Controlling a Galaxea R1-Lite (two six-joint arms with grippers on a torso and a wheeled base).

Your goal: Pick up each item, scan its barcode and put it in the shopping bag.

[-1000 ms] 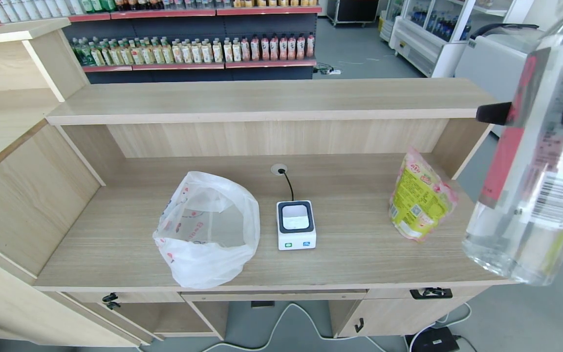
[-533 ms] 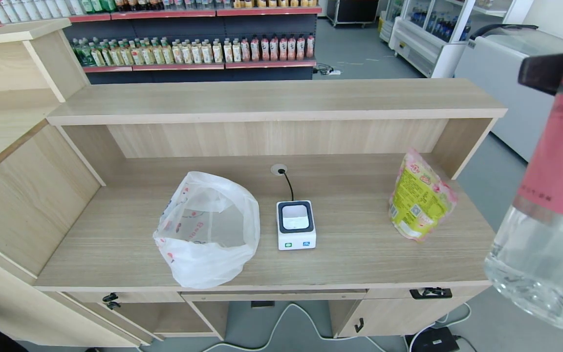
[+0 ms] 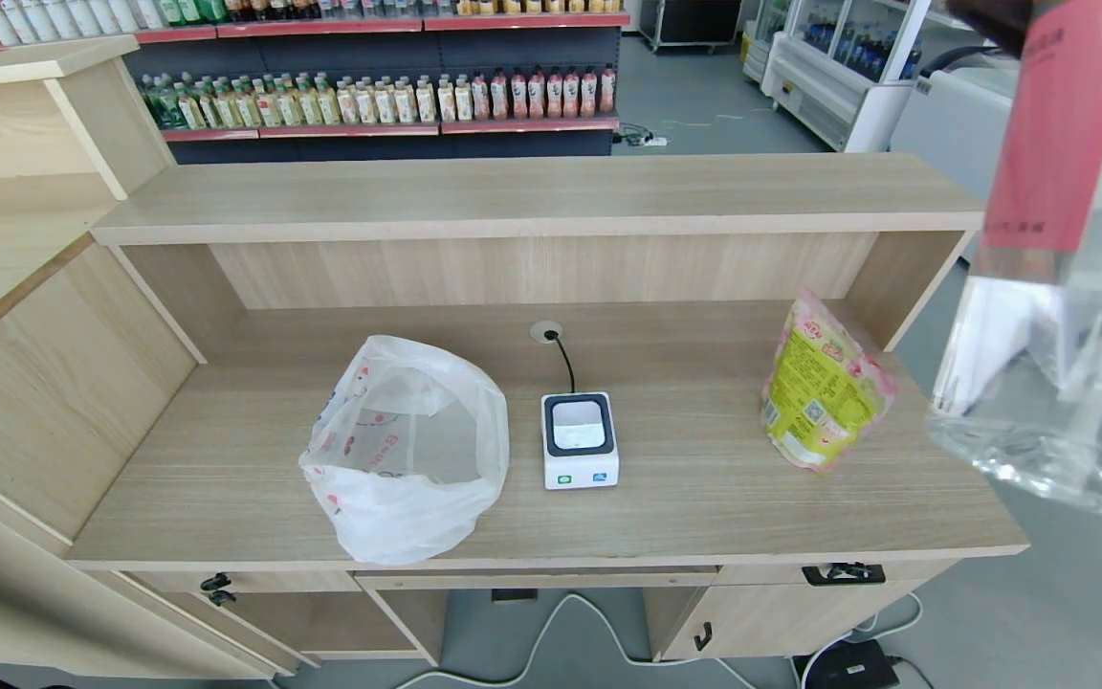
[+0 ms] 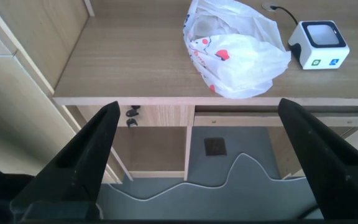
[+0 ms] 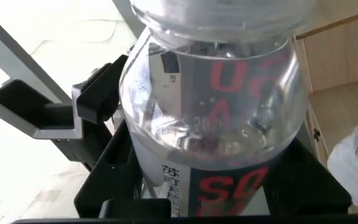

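Lifted higher and turned since a second ago, the clear bottle [image 3: 1039,383], red-labelled and with its barcode no longer showing, sits clamped in the right end effector [image 5: 210,186], high off the worktop's [image 3: 704,498] right end. For a clean scan it likely needs carrying down and left from that end effector to the scanner [image 3: 580,438], barcode toward the window. Left end effector [image 4: 199,107] hangs open, shopping bag [image 4: 238,53] ahead of it.

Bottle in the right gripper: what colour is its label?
Red label on the clear bottle; the head view shows it best.
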